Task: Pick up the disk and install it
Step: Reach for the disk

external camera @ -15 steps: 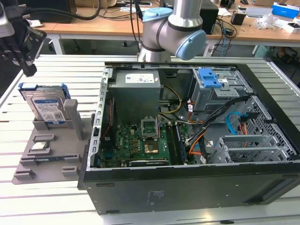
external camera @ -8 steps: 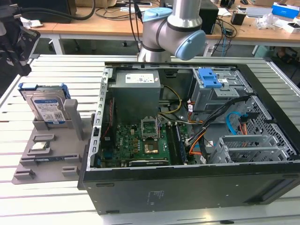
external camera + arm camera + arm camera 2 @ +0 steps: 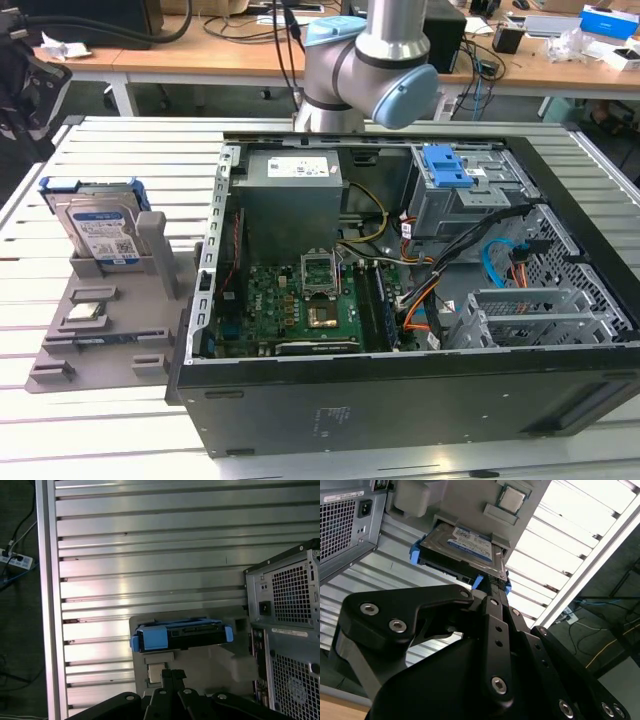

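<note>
Silver disk stands edgewise in grey holder, exterior view's left; gripper, clenched empty, points straight at its long edge, apart.

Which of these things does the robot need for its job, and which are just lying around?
For the job: disk, standing in gray holder; open computer case.
Just lying about: small square chip on the holder; desk cables.

Disk: silver, white-blue label, blue rail. Holder grey. Case black, motherboard green. Table silver, ribbed. Arm grey, light-blue caps.
</note>
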`<action>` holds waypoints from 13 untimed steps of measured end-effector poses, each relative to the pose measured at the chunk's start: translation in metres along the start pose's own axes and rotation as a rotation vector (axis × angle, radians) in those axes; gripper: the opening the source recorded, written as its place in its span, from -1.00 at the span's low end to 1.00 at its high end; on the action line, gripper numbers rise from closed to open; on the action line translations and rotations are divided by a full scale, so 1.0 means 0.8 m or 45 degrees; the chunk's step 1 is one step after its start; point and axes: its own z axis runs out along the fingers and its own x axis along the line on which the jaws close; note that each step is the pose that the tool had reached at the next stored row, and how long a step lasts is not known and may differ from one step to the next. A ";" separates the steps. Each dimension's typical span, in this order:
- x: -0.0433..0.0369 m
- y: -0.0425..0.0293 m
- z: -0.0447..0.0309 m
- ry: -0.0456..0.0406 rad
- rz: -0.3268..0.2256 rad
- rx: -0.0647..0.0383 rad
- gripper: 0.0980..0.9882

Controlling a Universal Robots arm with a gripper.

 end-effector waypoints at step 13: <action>0.023 -0.0017 -0.0005 0.000 0.000 0.000 -0.98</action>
